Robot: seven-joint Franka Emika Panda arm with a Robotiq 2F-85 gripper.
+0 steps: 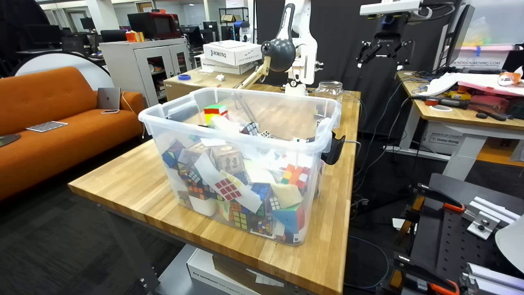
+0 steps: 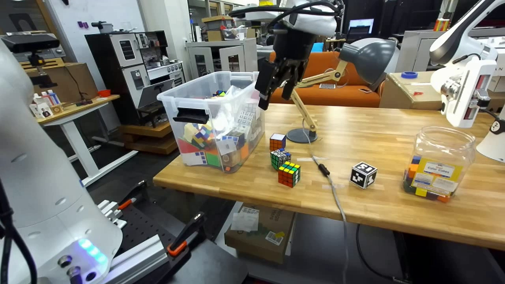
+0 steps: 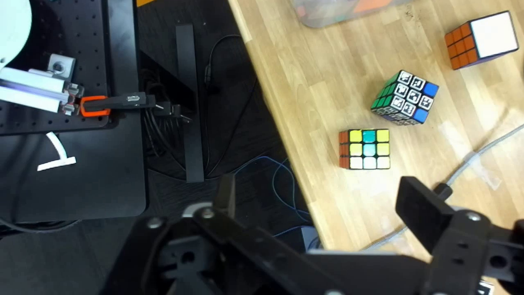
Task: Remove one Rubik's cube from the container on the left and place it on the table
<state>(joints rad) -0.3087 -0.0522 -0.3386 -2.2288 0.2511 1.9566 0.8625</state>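
The clear plastic container (image 1: pixel 184 126) stands on the wooden table (image 1: pixel 131 172), full of Rubik's cubes and papers. It also shows in an exterior view (image 2: pixel 184 103), and its corner shows in the wrist view (image 3: pixel 342 11). A cube with a green top (image 1: pixel 215 111) sits high inside it. Three cubes stand on the table beside the container: a white-topped cube (image 2: pixel 277 142), a black-and-white patterned cube (image 2: pixel 280 158) and a yellow-and-green-topped cube (image 2: pixel 289 174). My gripper (image 1: pixel 380 66) is open and empty, raised above the table's edge. In the wrist view its fingers (image 3: pixel 317 196) are wide apart, below the cubes.
A desk lamp (image 2: pixel 367 59) stands behind the cubes, its cord (image 2: pixel 335 197) crossing the table. A black-and-white marker cube (image 2: pixel 363 174) and a clear jar (image 2: pixel 440 169) of colored blocks stand farther along. Another white arm (image 2: pixel 461 94) is at the table's far end.
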